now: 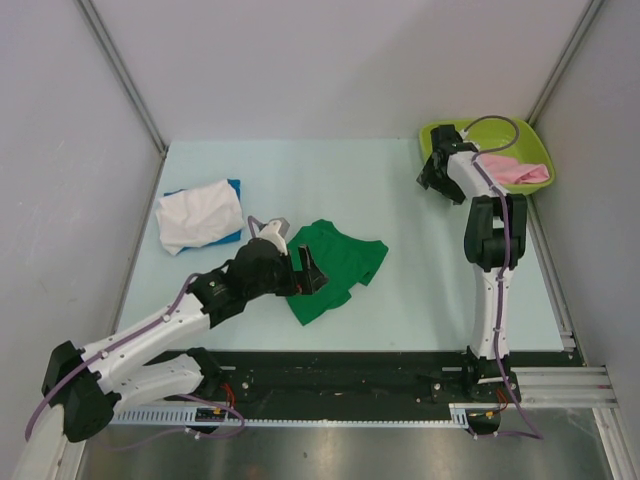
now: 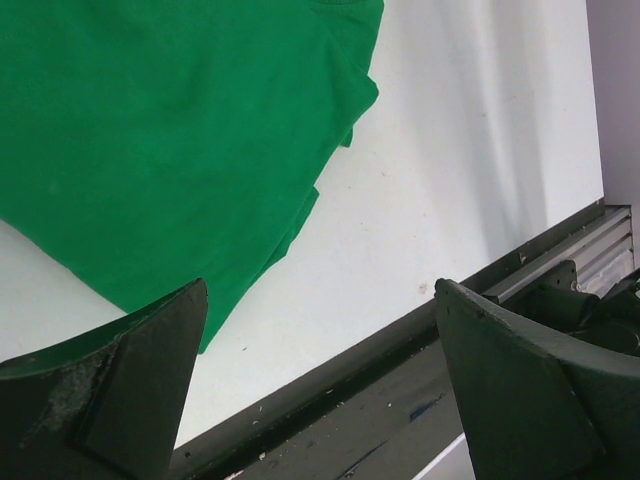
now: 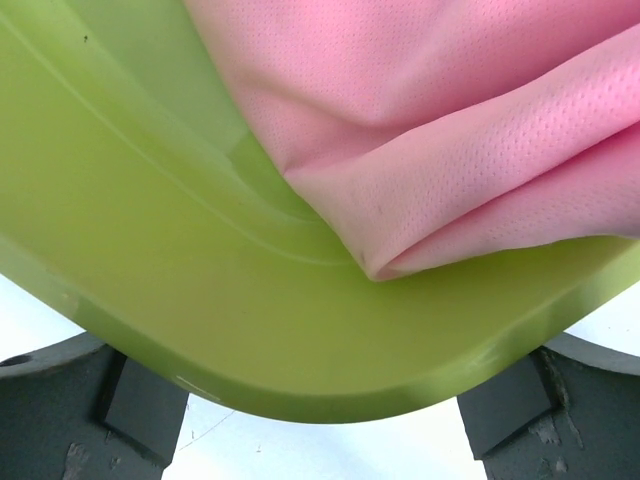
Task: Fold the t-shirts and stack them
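A bright green t-shirt (image 1: 335,268) (image 2: 170,140) lies loosely spread on the table's middle. My left gripper (image 1: 305,272) (image 2: 320,330) hovers open over its near-left edge, jaws wide, nothing between them. A white t-shirt (image 1: 200,215) lies folded on a blue t-shirt (image 1: 233,187) at the back left. A pink t-shirt (image 1: 517,170) (image 3: 450,130) sits bunched in the lime-green tub (image 1: 440,135) (image 3: 200,300) at the back right. My right gripper (image 1: 436,172) (image 3: 320,440) is open at the tub's near-left rim, with the rim above its fingers and apart from the pink cloth.
Grey walls close in the table on three sides. A black rail (image 1: 380,375) (image 2: 420,380) runs along the near edge, just beyond the left gripper's fingers (image 2: 540,380). Bare table (image 1: 300,180) stretches between the shirts and the tub.
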Controlling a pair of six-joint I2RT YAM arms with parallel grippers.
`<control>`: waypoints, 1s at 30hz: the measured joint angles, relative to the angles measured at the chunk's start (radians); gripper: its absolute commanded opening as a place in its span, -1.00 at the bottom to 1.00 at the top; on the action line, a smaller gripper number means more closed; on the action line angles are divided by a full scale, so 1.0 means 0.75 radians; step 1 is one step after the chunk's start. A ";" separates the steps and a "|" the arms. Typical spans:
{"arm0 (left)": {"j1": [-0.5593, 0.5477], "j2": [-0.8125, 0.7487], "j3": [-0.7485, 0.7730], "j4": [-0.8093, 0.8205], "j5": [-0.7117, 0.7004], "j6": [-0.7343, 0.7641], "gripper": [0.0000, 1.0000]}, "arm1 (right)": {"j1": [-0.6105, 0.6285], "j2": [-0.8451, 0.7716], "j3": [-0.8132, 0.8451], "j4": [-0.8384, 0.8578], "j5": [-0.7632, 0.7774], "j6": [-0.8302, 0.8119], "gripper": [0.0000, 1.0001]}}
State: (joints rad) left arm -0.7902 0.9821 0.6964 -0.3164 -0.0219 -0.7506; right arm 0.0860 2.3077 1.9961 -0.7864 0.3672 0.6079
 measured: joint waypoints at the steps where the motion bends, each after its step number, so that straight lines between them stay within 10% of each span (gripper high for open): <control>1: 0.002 0.000 0.001 0.000 -0.001 0.001 1.00 | 0.000 0.000 0.000 -0.002 -0.004 -0.001 0.99; 11: 0.007 -0.002 0.133 -0.141 -0.040 0.034 1.00 | 0.108 -0.334 -0.411 0.178 0.075 -0.144 0.99; 19: 0.064 -0.171 0.114 -0.341 -0.208 -0.040 0.99 | 0.534 -0.818 -0.857 0.258 0.029 -0.230 0.86; 30: 0.148 -0.344 -0.046 -0.372 -0.206 -0.119 1.00 | 0.582 -0.673 -1.010 0.423 -0.122 -0.228 0.55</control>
State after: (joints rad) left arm -0.6792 0.7242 0.6617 -0.5953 -0.1764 -0.8398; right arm 0.5228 1.8030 1.2388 -0.4694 0.2760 0.4370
